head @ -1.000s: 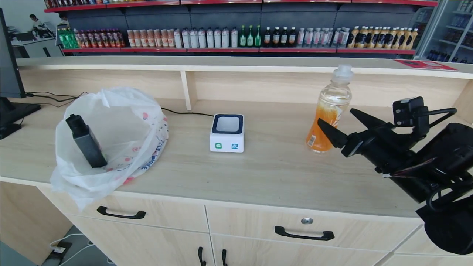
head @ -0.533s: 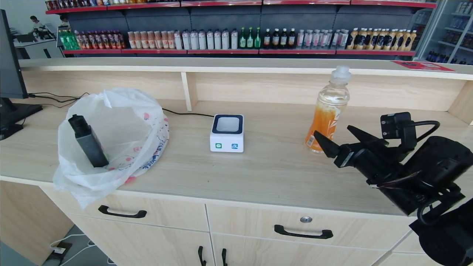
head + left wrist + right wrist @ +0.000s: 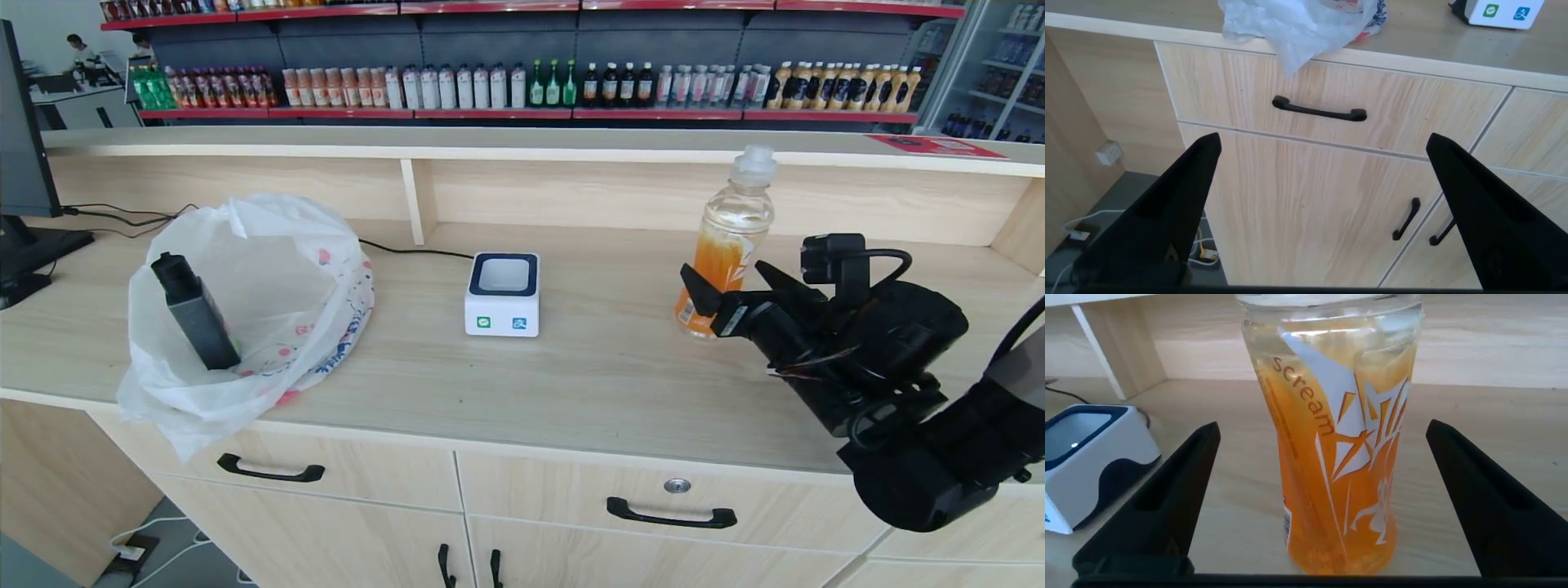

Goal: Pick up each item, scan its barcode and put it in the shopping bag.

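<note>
We saw the right end effector (image 3: 722,271) spread wide, close up against the orange drink bottle (image 3: 735,220) standing upright on the desk (image 3: 588,367). The left end effector (image 3: 1323,140) hung released before a drawer (image 3: 1372,90). A dark bottle (image 3: 192,314) leaned inside the shopping bag (image 3: 277,269).

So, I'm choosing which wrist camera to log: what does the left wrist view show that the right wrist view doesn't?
Left wrist view: the shopping bag drooping over the counter edge, with the drawer handle and cabinet doors below, seen past the open left pincer.
Right wrist view: the orange drink bottle standing upright in the gap of the open right pincer, not yet gripped.
Shared: the white scanner on the wooden counter.
</note>
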Controlling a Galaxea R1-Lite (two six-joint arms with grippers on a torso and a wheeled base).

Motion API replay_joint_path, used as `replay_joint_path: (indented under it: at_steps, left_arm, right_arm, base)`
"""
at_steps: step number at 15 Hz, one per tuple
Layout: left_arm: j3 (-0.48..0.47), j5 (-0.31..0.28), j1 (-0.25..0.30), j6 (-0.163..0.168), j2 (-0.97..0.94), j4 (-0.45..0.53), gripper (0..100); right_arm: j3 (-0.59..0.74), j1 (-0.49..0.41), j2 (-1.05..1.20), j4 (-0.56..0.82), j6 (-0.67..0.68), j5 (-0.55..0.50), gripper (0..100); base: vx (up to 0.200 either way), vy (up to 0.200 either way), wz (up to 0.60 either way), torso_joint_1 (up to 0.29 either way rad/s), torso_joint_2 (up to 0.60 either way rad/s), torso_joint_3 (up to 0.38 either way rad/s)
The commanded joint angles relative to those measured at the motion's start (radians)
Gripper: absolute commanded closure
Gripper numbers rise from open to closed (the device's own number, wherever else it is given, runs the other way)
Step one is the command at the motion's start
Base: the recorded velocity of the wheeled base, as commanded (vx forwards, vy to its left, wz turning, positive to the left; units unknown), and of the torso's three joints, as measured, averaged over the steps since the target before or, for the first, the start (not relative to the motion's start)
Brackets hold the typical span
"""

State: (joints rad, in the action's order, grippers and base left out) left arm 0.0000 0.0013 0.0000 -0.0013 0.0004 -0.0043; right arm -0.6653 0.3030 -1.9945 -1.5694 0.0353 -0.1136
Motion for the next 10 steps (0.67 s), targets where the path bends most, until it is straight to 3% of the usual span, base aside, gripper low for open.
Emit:
replay_joint_path:
  at_steps: [1,6,10]
  left_arm:
    - [0.0,0.0,0.0,0.0,0.001,0.0,0]
    - [0.0,0.0,0.0,0.0,0.001,0.0,0]
    - [0.0,0.0,0.0,-0.002,0.001,-0.002,0]
  right_arm:
    - [-0.011,-0.008,-0.032,-0.001,-0.002,0.0,0]
    - [-0.168,-0.031,-0.107,-0.001,-0.008,0.005,0]
    - [-0.186,-0.044,-0.135,-0.001,-0.008,0.011,0]
  base:
    - [0.0,0.0,0.0,0.0,0.0,0.0]
    - [0.0,0.0,0.0,0.0,0.0,0.0]
    - [0.0,0.0,0.0,0.0,0.0,0.0]
